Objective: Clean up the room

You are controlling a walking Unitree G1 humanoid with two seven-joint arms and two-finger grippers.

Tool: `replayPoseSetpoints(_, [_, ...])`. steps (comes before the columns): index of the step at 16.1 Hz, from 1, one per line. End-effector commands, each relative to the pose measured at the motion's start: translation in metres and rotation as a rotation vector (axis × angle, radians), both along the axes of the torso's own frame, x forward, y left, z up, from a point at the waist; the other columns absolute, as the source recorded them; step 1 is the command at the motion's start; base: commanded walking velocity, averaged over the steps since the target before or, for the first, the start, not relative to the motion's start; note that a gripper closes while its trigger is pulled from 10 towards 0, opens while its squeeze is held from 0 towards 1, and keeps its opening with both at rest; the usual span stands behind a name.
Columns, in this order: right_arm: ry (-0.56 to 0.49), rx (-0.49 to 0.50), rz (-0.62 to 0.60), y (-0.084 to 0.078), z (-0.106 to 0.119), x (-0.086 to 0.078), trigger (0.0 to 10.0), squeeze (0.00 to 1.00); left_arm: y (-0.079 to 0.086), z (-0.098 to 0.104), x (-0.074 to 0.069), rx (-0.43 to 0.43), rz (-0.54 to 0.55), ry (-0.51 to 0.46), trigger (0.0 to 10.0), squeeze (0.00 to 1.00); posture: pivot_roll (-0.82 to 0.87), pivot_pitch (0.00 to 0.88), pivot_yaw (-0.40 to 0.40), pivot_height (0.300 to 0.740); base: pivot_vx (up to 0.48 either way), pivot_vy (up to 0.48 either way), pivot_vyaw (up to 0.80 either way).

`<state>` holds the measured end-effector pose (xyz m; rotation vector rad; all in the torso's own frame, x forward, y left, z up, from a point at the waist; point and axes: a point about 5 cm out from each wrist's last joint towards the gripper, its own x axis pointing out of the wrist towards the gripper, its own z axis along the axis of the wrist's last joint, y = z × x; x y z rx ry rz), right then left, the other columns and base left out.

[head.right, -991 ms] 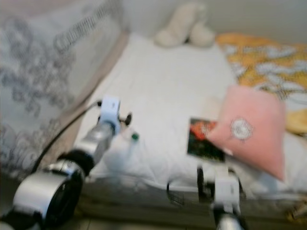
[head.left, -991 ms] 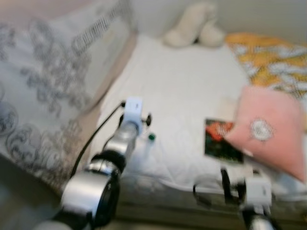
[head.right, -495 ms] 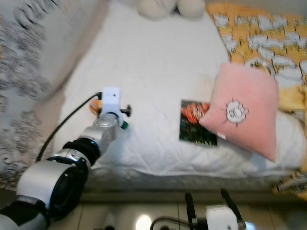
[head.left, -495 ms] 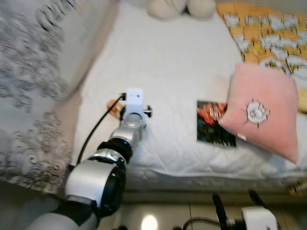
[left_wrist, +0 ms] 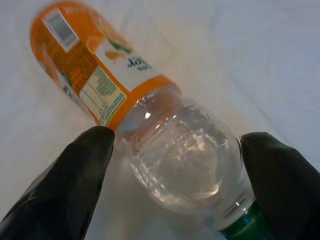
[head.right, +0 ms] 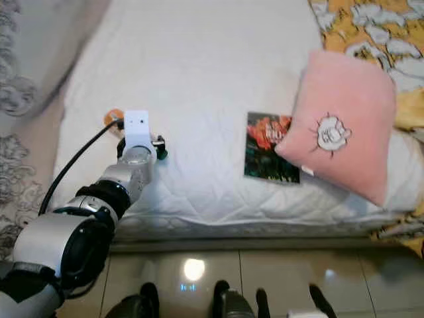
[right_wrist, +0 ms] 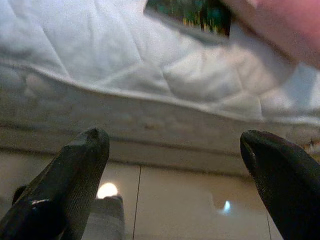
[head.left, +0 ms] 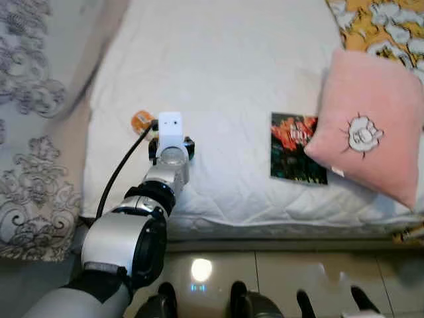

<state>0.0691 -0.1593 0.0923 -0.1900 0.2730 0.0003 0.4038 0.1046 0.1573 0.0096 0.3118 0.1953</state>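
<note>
Cleanup barely begun: bottle not yet gripped.
The left gripper (left_wrist: 175,190) has its fingers spread around the bottle (left_wrist: 145,120) lying on the bed (head.left: 232,79); the right gripper (right_wrist: 175,185) hangs released. Book (head.left: 296,157) and pillow (head.left: 368,132) remain.

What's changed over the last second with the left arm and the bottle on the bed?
The camera has tilted down, so the whole scene shifted. The left gripper has reached out over the white quilted bed to the clear plastic bottle with the orange label, its open fingers now either side of the bottle's neck end, not yet closed. The right gripper drew back. The pink cushion and dark booklet stayed put.
</note>
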Motion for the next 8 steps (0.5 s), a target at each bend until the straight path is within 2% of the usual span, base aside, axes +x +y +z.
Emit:
replayPoseSetpoints(1, [0.031,-0.011,-0.006,-0.001,0.001,-0.004,10.0,0.00,-0.012,-0.006,-0.003,-0.028,-0.042,0.049,10.0,0.00,-0.33,0.368,-0.045,0.740,0.000,0.000,0.00])
replayPoseSetpoints(3, [0.032,-0.003,-0.017,-0.001,0.001,-0.003,10.0,0.00,-0.017,-0.018,-0.008,0.033,-0.105,0.113,9.8,0.00,-0.32,0.366,-0.038,0.740,0.000,0.000,0.00])
replayPoseSetpoints(4, [0.029,0.007,-0.014,0.000,0.000,0.000,10.0,0.00,-0.016,-0.029,-0.012,0.081,-0.135,0.153,0.0,0.00,-0.32,0.366,-0.034,0.740,0.000,0.000,0.00])
replayPoseSetpoints(8, [0.046,0.025,0.002,0.007,-0.002,-0.001,10.0,0.00,-0.018,-0.035,-0.015,0.076,-0.158,0.180,0.0,0.00,-0.31,0.389,-0.025,0.740,0.000,0.000,0.00])
